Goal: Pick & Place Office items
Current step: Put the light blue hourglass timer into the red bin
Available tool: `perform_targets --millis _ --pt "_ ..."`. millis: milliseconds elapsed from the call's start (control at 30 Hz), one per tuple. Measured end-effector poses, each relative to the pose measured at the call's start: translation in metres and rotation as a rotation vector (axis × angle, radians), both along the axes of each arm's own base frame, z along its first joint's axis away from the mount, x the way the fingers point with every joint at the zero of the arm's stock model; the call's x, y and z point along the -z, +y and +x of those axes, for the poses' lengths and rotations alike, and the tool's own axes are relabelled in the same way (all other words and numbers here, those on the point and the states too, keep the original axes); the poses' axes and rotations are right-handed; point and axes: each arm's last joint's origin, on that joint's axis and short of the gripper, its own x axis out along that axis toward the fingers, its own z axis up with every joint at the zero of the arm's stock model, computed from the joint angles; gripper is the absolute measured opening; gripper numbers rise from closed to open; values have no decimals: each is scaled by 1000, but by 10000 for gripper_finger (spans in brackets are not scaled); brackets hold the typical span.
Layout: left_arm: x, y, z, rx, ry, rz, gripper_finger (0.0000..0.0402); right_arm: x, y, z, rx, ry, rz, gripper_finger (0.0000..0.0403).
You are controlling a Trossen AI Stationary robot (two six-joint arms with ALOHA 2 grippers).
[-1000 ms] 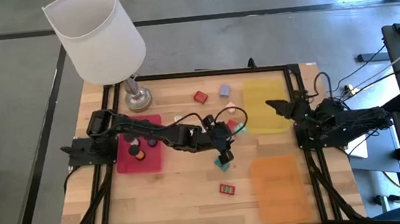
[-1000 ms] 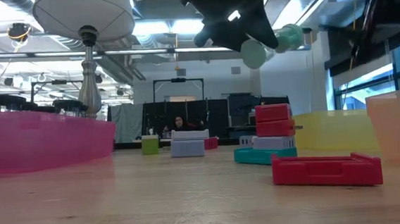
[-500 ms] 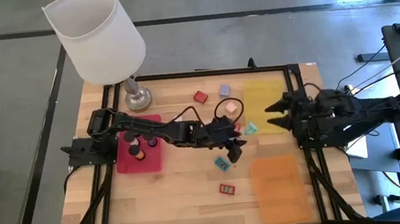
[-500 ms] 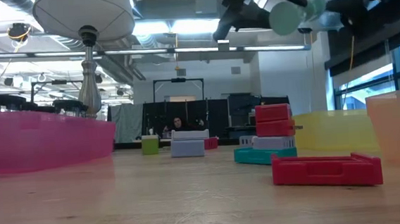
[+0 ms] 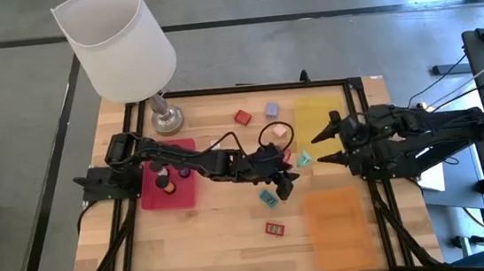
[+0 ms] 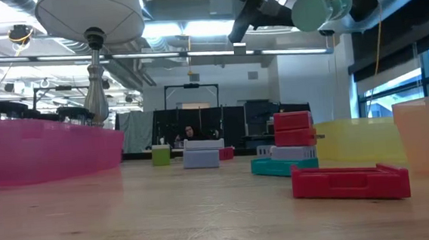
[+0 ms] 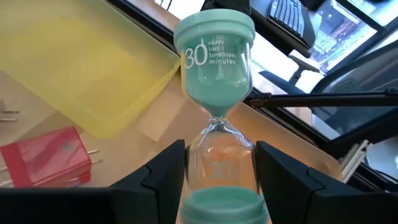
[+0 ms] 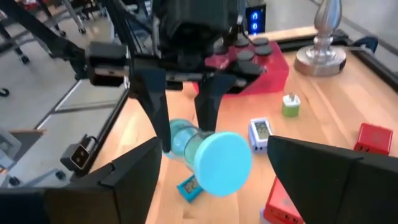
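The teal plastic sand timer with a clear glass waist [image 7: 216,118] sits between my left gripper's [image 7: 217,171] two dark fingers, which are closed on its lower glass bulb; its printed cap points away from my wrist. I hold it lying level, lifted well above the wooden table [image 5: 226,244], near the table's middle and beside the yellow bin [image 5: 322,119]. My left arm reaches out high from the red bin [image 5: 176,191] toward the right side. My right gripper [image 5: 330,144] hovers over the yellow bin's edge with its fingers spread wide and nothing between them, facing the timer's round end [image 8: 221,163]. Below lie a red block [image 5: 274,229], a teal rectangle [image 5: 268,198] and a lavender block [image 5: 272,109].
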Motion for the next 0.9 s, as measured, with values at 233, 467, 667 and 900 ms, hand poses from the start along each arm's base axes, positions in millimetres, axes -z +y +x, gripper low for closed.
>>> perform_targets --millis 233,467,667,900 --pt "0 4 0 16 8 51 173 12 1 19 -13 94 -38 336" --pt "0 3 1 84 22 128 173 22 4 30 -58 163 -13 344" --pt "0 3 1 122 31 195 173 23 5 36 -102 166 12 331" --pt "1 3 0 161 38 211 173 19 7 38 -144 127 85 305"
